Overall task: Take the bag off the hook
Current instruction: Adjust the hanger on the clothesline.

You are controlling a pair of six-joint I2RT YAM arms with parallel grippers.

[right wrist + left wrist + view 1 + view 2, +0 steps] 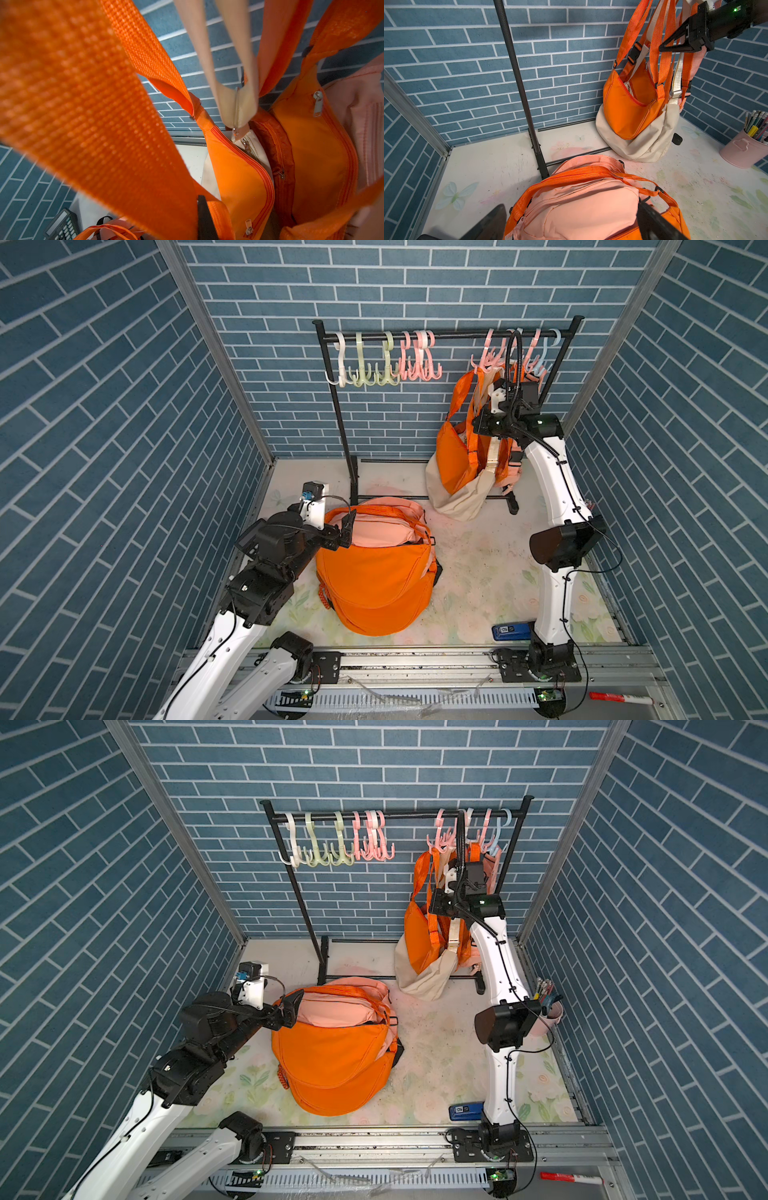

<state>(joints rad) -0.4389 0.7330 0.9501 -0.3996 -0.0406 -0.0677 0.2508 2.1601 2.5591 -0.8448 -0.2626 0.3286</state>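
Blue brick-pattern walls (415, 290), scuffed floral tabletop (478, 572). Orange shoulder bag (455, 456) on a pink hook (484, 358) at the right end of the black rack (453, 334), against a cream bag (457, 497). Right gripper (662, 48) pressed together among its straps (660, 66), grip itself hidden; left gripper (571, 205) spread above a pink backpack (382, 526).

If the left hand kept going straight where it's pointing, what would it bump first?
Probably the pink bag lying just ahead, right between the open left hand's fingers; depth is unclear.
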